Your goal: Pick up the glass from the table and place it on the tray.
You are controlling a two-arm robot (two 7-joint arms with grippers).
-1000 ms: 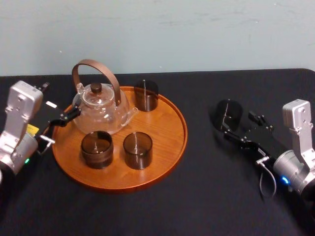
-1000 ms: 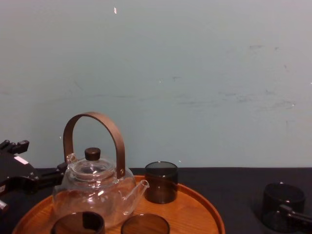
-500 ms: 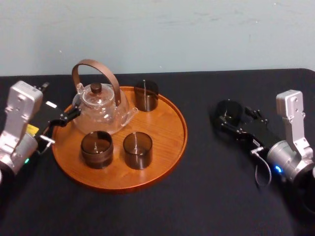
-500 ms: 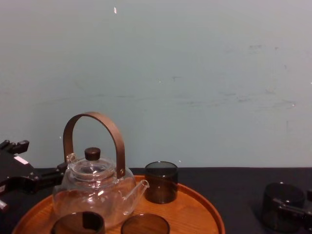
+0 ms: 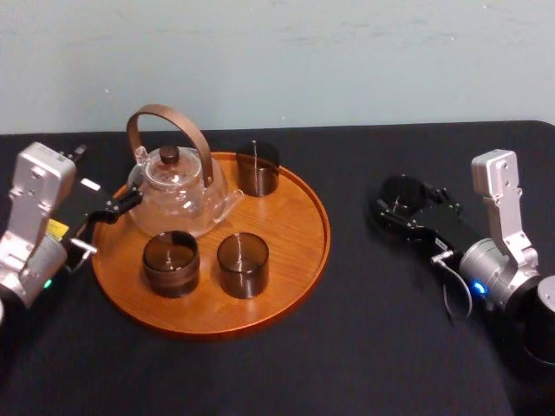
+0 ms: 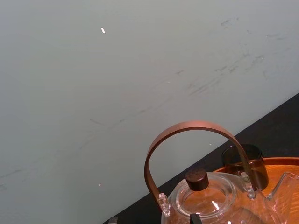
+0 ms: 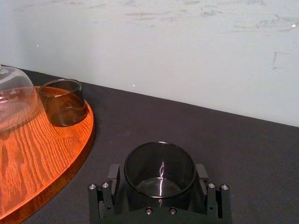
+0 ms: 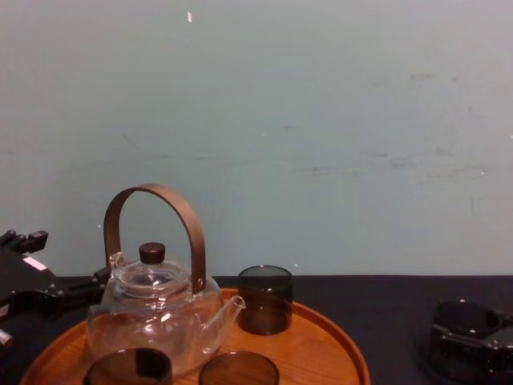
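A dark smoked glass (image 5: 401,194) stands on the black table (image 5: 364,329), to the right of the round wooden tray (image 5: 299,247). My right gripper (image 5: 395,206) is open around it. In the right wrist view the glass (image 7: 160,170) sits between the two fingers (image 7: 115,176), which lie close along its sides. The chest view has the same glass (image 8: 461,337) low at the right, with the gripper wrapped around its base. My left gripper (image 5: 117,206) is parked, open, at the tray's left edge beside the teapot.
On the tray stand a clear glass teapot (image 5: 178,186) with an arched brown handle and three more dark glasses: one at the back (image 5: 257,167) and two in front (image 5: 242,264) (image 5: 171,262). Bare wood shows on the tray's right side. A pale wall rises behind the table.
My right gripper has slid forward and to the left until its fingers flank the glass. The glass has stayed on the table. The left arm has not moved.
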